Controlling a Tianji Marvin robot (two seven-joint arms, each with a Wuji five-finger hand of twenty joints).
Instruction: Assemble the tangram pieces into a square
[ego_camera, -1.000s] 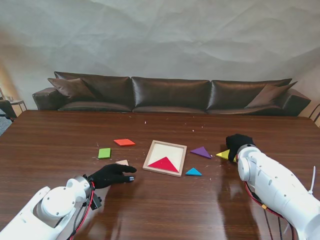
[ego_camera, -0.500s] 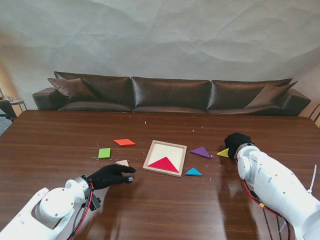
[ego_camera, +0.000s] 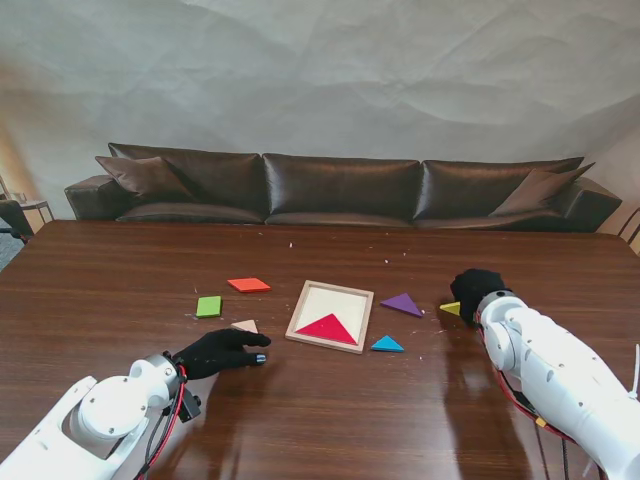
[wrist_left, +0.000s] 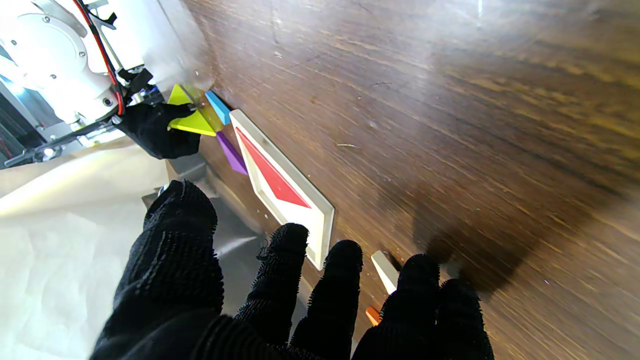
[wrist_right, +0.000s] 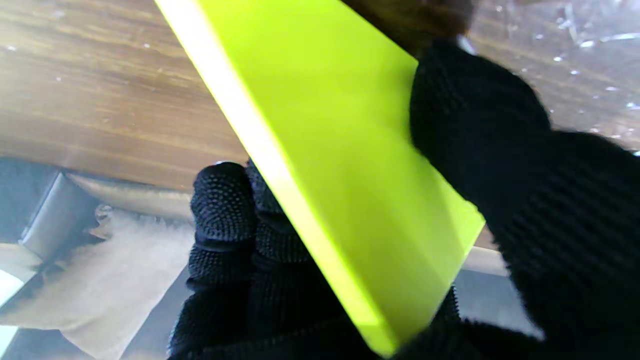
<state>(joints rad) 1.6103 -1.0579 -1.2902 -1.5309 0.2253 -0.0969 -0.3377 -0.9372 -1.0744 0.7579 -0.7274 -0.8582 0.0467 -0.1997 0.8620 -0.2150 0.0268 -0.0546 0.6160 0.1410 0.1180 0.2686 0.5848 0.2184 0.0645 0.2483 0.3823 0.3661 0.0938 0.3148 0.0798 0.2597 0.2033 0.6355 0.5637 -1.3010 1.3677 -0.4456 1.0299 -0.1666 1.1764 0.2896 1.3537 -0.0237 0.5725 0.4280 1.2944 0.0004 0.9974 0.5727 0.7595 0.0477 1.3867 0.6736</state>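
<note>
Right hand (ego_camera: 474, 285): you see it clamped on the yellow piece (wrist_right: 330, 150).
Left hand (ego_camera: 222, 349): spread, holding nothing, beside the tray (ego_camera: 298, 331).

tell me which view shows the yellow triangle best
The right wrist view: the yellow triangle fills it, pinched in the right hand. The stand view shows only a corner beside that hand; the left wrist view shows it small and far.

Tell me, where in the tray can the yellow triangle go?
The wooden tray holds only the red triangle on its nearer side; its farther half is bare. The right hand grips the yellow triangle; purple triangle and blue triangle crowd between.
</note>
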